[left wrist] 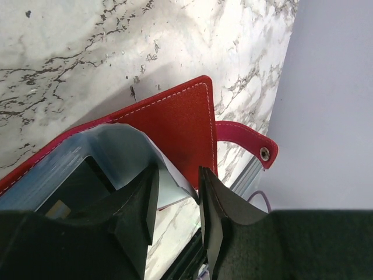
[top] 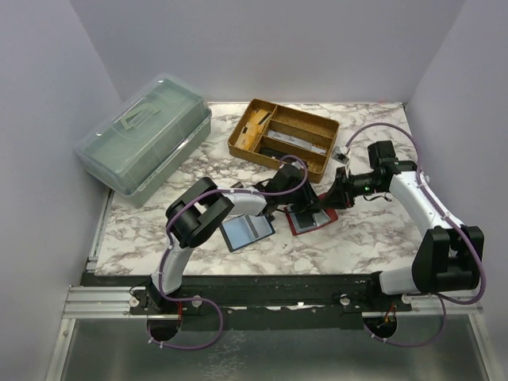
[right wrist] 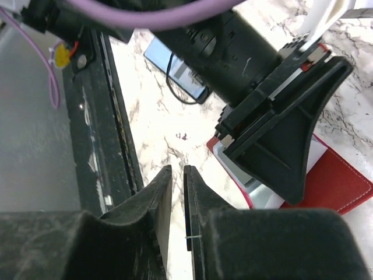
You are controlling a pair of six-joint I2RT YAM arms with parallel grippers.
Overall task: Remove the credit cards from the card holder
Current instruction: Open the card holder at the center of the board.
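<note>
Card holder (top: 312, 221) is open flat on the marble table (top: 361, 242), mid-table, between my two wrists. Credit cards (left wrist: 76, 186) are in its clear sleeve. One dark card face shows in the left wrist view, low and left of my left gripper (left wrist: 178, 172), partly under the left finger. Left jaws are part-way apart with the pale sleeve corner showing in the gap; I can't tell whether they pinch it or just press the holder down. The strap (left wrist: 245, 135) sticks out past the far red edge, unsnapped. Right gripper (right wrist: 176, 170) is nearly closed. There's a thin dark edge between the fingers that may be a card seen edge-on, can't confirm. From above, the left gripper (top: 295, 182) is over the holder's back edge and the right gripper (top: 337, 195) is just beside its right end, so left is the nearer one. My read: the holder's long axis runs roughly left-right across the table, with the sleeve mouth toward the left gripper. So the pull should go along that axis, one arm pinning the red cover. Risk is that the holder drags along. A separate blue-grey flat piece (top: 248, 230) lies just left of the holder, apart from it.
</note>
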